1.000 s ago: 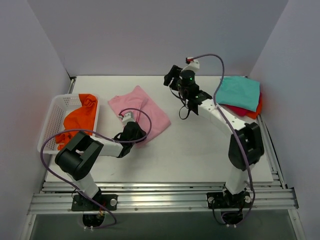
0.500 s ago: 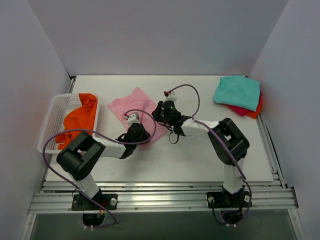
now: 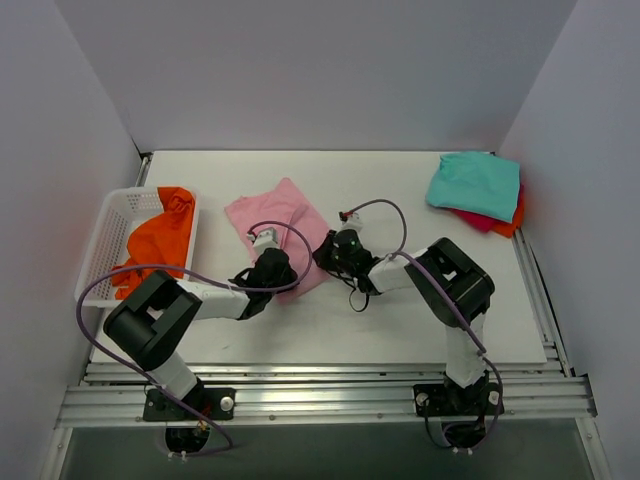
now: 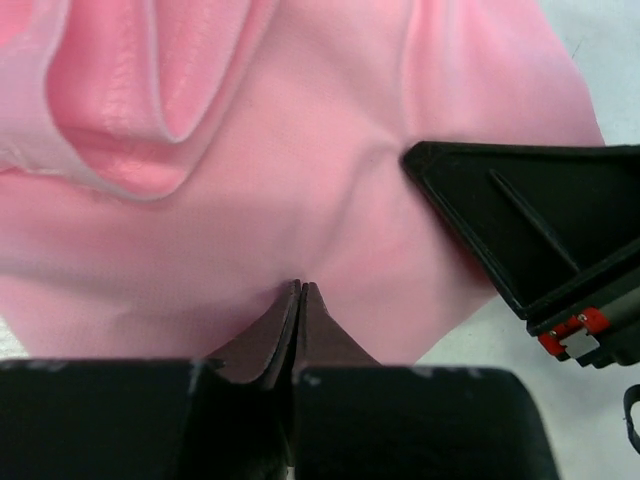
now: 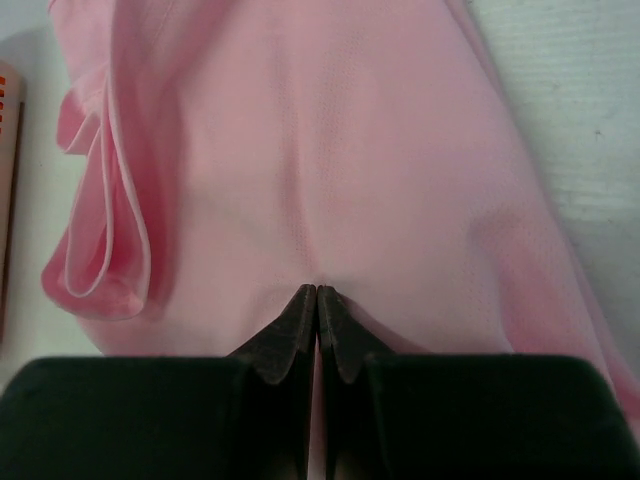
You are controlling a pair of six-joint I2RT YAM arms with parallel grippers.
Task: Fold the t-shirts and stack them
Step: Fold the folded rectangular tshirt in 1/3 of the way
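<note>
The light pink t-shirt (image 3: 280, 215) lies rumpled on the table left of centre. My left gripper (image 3: 277, 272) is shut on its near edge; the pinched pink cloth (image 4: 300, 200) fills the left wrist view. My right gripper (image 3: 330, 252) is shut on the shirt's right edge, and the pink cloth (image 5: 330, 180) fills the right wrist view. The right gripper's body (image 4: 530, 230) shows in the left wrist view. The teal t-shirt (image 3: 475, 185) lies folded on the red t-shirt (image 3: 490, 222) at the back right. The orange t-shirt (image 3: 160, 235) lies in the basket.
A white mesh basket (image 3: 100, 250) stands at the left edge. Grey walls close in the back and sides. A metal rail (image 3: 320, 385) runs along the near edge.
My right arm swung from the back centre down and left to the pink shirt's right edge and shut on it. My left gripper stayed on the shirt's near edge; the shirt shifted slightly.
</note>
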